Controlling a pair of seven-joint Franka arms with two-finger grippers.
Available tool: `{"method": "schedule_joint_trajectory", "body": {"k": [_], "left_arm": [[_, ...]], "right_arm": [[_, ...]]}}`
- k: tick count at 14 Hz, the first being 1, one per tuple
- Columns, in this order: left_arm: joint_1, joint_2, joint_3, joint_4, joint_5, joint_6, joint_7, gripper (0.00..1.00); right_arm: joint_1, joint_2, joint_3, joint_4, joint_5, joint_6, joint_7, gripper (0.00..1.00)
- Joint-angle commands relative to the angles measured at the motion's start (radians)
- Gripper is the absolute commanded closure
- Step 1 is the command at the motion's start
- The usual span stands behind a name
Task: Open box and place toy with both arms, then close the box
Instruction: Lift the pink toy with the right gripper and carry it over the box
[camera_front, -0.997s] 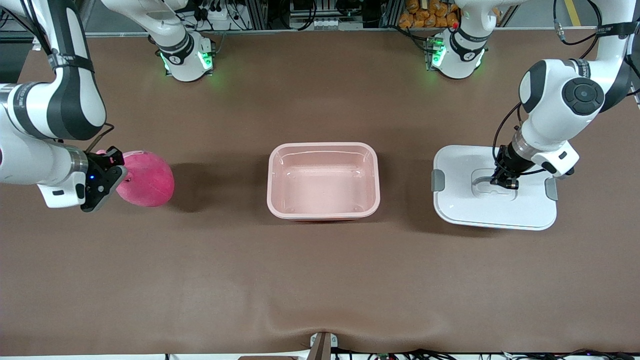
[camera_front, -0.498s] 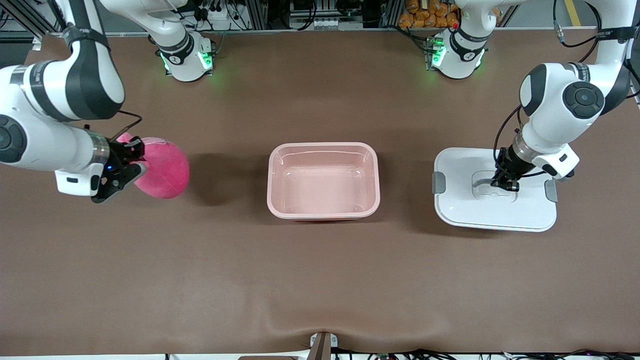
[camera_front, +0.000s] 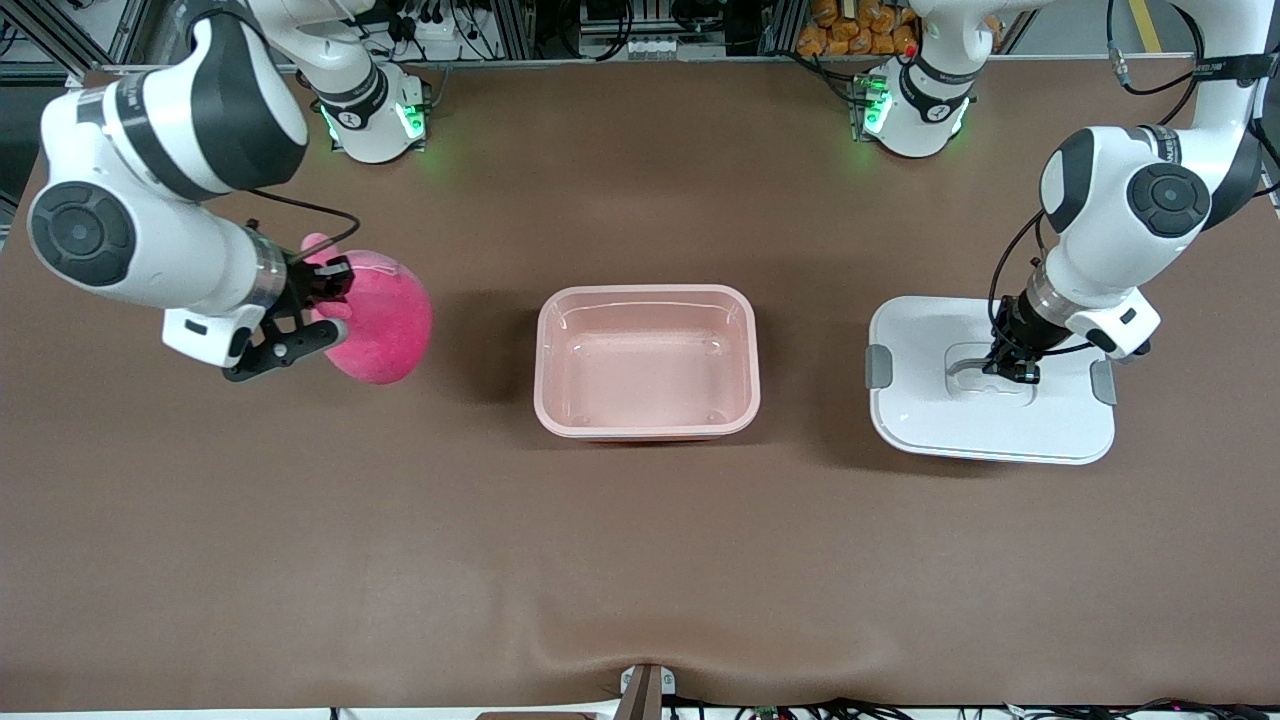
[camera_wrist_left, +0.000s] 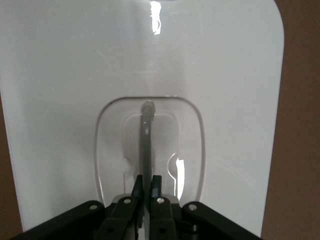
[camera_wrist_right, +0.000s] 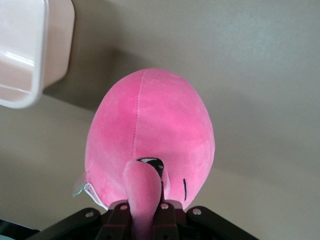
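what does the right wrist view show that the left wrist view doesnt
Only the right wrist view shows the pink plush toy, with the right gripper shut on a small protruding part of it, dark stitched marks beside the grip, and one corner of the open pink box over the brown table.

Only the left wrist view shows the white lid, with the left gripper shut on the thin grey handle in its recessed centre.

Both share a close look down past shut black fingers holding something, plus some bare table.

Open pink box (camera_front: 647, 362) mid-table, its white lid (camera_front: 990, 380) held up beside it, pink toy (camera_front: 380, 315) airborne.
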Motion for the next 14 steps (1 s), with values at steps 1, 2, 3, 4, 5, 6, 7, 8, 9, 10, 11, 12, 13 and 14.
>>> {"method": "schedule_joint_trajectory", "body": {"k": [1,2,3,4,5,6,7,8,9,10,11,12,13,14], "left_arm": [[0.014,-0.01,-0.01,-0.01,0.021,0.017,0.001,1.0],[0.014,-0.011,-0.01,-0.012,0.021,0.017,0.006,1.0],[0.014,-0.014,-0.01,-0.014,0.021,0.016,0.006,1.0],[0.012,-0.019,-0.01,-0.014,0.021,0.01,0.006,1.0],[0.012,-0.019,-0.011,-0.014,0.021,0.007,0.006,1.0],[0.011,-0.021,-0.011,-0.014,0.021,0.005,0.006,1.0],[0.011,-0.021,-0.01,-0.014,0.021,0.005,0.006,1.0],[0.011,-0.021,-0.011,-0.014,0.022,0.005,0.006,1.0],[0.009,-0.024,-0.011,-0.017,0.022,0.004,0.007,1.0],[0.006,-0.031,-0.013,-0.015,0.022,0.001,0.006,1.0],[0.006,-0.031,-0.016,-0.014,0.022,-0.001,0.006,1.0],[0.006,-0.033,-0.019,-0.014,0.022,-0.001,0.006,1.0],[0.006,-0.033,-0.019,-0.014,0.022,-0.001,0.006,1.0],[0.006,-0.031,-0.019,-0.014,0.022,-0.001,0.006,1.0]], "right_arm": [[0.031,-0.002,0.002,0.032,0.047,-0.017,0.128,1.0],[0.049,0.001,0.002,0.048,0.053,-0.017,0.182,1.0],[0.065,0.003,0.002,0.053,0.058,-0.013,0.233,1.0],[0.083,0.004,0.002,0.064,0.065,-0.011,0.279,1.0],[0.098,0.007,0.002,0.078,0.072,-0.011,0.32,1.0],[0.124,0.009,0.002,0.088,0.07,-0.008,0.362,1.0],[0.146,0.015,0.002,0.095,0.069,-0.007,0.4,1.0],[0.164,0.023,0.002,0.098,0.067,-0.007,0.451,1.0],[0.181,0.032,0.002,0.111,0.067,-0.005,0.492,1.0],[0.203,0.05,0.002,0.128,0.067,-0.007,0.521,1.0],[0.221,0.064,0.002,0.145,0.065,-0.005,0.557,1.0],[0.236,0.082,0.002,0.165,0.065,-0.002,0.589,1.0],[0.252,0.101,0.002,0.187,0.065,0.002,0.623,1.0],[0.264,0.124,0.002,0.213,0.065,0.002,0.655,1.0]]}}
